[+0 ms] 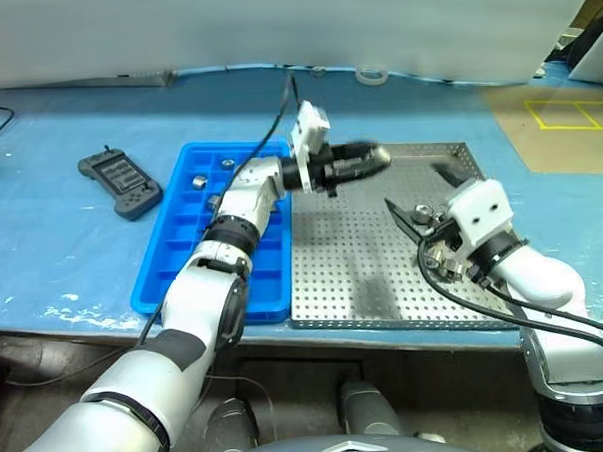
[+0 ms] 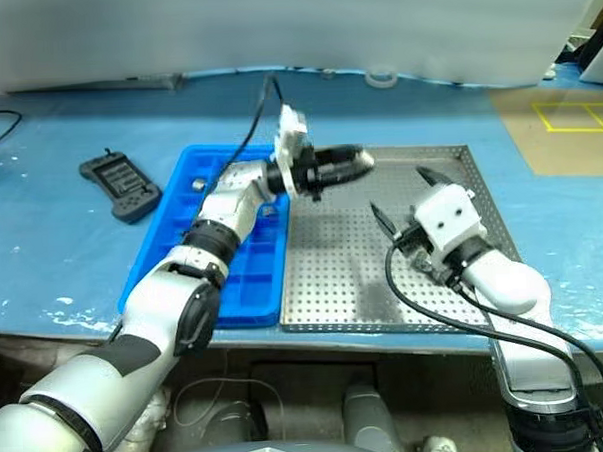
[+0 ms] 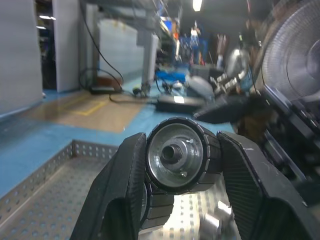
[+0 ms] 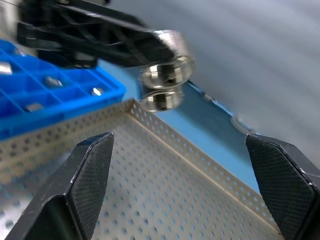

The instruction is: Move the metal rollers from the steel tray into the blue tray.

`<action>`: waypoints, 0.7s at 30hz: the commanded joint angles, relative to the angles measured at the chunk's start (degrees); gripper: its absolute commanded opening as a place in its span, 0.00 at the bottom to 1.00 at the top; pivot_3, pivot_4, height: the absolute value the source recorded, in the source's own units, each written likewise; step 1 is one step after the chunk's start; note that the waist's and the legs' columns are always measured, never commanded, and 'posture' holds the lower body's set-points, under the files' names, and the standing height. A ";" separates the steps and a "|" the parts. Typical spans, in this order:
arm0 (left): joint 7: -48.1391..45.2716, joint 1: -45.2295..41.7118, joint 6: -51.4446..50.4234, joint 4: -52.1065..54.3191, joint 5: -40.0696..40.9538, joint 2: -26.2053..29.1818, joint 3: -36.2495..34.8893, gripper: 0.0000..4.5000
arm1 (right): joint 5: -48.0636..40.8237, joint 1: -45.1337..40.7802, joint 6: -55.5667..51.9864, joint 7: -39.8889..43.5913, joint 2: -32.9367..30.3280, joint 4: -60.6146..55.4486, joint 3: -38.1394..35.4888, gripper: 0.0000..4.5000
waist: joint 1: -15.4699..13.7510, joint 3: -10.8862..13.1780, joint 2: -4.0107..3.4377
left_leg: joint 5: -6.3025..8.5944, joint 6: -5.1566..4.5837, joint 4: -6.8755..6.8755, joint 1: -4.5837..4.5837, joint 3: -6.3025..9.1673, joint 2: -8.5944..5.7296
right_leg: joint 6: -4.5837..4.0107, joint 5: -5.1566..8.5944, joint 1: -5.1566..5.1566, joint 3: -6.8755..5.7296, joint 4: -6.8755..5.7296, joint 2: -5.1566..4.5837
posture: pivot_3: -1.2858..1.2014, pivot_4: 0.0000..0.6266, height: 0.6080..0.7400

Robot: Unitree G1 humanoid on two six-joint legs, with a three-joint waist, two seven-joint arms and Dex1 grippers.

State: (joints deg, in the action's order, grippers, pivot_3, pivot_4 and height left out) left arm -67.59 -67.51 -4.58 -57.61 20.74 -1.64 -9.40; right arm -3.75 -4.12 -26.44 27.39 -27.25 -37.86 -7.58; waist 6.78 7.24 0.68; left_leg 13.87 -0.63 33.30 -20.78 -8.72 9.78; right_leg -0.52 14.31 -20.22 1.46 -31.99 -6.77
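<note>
Left gripper (image 3: pixel 175 200) clamped on one of the metal rollers (image 3: pixel 175 155), up over the steel tray (image 1: pixel 384 282), ready for the blue tray (image 1: pixel 172 242). Right gripper (image 4: pixel 185 185) spread wide, holding nothing.

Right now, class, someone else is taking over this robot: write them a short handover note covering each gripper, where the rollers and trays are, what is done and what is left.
Left gripper: shut on a roller, held in the air above the middle of the steel tray.
Right gripper: open, holding nothing, above the steel tray's right side.
Done: a few rollers already sit in compartments at the blue tray's far end.
Left: place the held roller in the blue tray, then check the steel tray for more; the arms hide part of it.
</note>
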 commanded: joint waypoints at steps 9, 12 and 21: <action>17.60 -0.86 -22.86 0.92 15.35 -4.42 -13.71 0.45 | -2.12 -5.54 -5.06 -2.38 0.88 -1.80 1.70 0.99 | -0.52 0.03 -0.05 | -0.05 0.09 0.01 -0.23 0.01 -0.15 | 0.21 -0.13 -0.10 0.03 0.17 0.02 | 0.33 0.24 1.00; 17.97 0.88 -28.77 3.67 16.28 -5.49 -12.51 0.45 | -1.66 -6.57 -5.15 -2.81 1.27 -1.49 3.35 0.99 | -0.62 0.03 -0.05 | -0.08 0.15 -0.01 -0.22 -0.01 -0.12 | 0.23 -0.14 -0.11 0.04 0.16 0.02 | 0.33 0.24 1.00; 18.37 1.93 -34.59 8.33 17.15 -6.72 -10.94 0.45 | -1.11 -6.70 -3.99 -4.09 2.30 0.34 5.94 0.99 | -1.34 0.04 -0.06 | -0.16 0.27 -0.03 -0.26 -0.05 -0.10 | 0.23 -0.14 -0.15 0.04 0.20 0.06 | 0.32 0.24 1.00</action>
State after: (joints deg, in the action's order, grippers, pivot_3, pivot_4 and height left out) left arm -48.28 -64.55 -38.67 -52.54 36.60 -7.86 -20.93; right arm -4.90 -10.39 -31.69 23.85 -24.96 -36.83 -1.36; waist 5.44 7.29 0.61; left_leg 13.71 -0.36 33.28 -21.04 -8.78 9.68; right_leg -0.29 14.17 -20.37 1.51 -31.79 -6.71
